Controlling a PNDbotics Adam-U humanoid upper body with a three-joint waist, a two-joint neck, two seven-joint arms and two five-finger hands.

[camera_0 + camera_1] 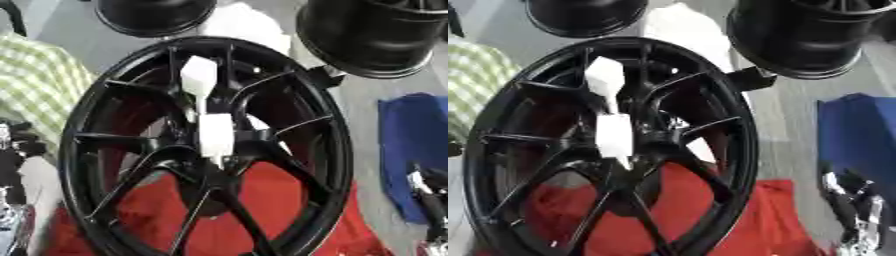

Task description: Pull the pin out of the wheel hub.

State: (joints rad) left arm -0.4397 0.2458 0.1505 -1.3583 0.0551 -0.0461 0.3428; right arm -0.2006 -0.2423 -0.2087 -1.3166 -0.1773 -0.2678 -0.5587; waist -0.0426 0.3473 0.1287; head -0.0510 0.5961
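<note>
Our left hand [16, 150] is black with shiny silver bits, and it shows at the left edge. Our right hand [852, 200] is black too, with thin dark fingers, silver metal parts and a small white patch.

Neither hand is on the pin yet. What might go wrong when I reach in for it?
1. The white pin sits at the hub among the black wheel's spokes, so fingers reaching in may snag on a spoke.
2. The wheel rests on a red cloth; pulling could shift it if nothing steadies the rim.
3. The left hand and right hand both sit outside the rim, so either reach must cross it and may bump it.
</note>
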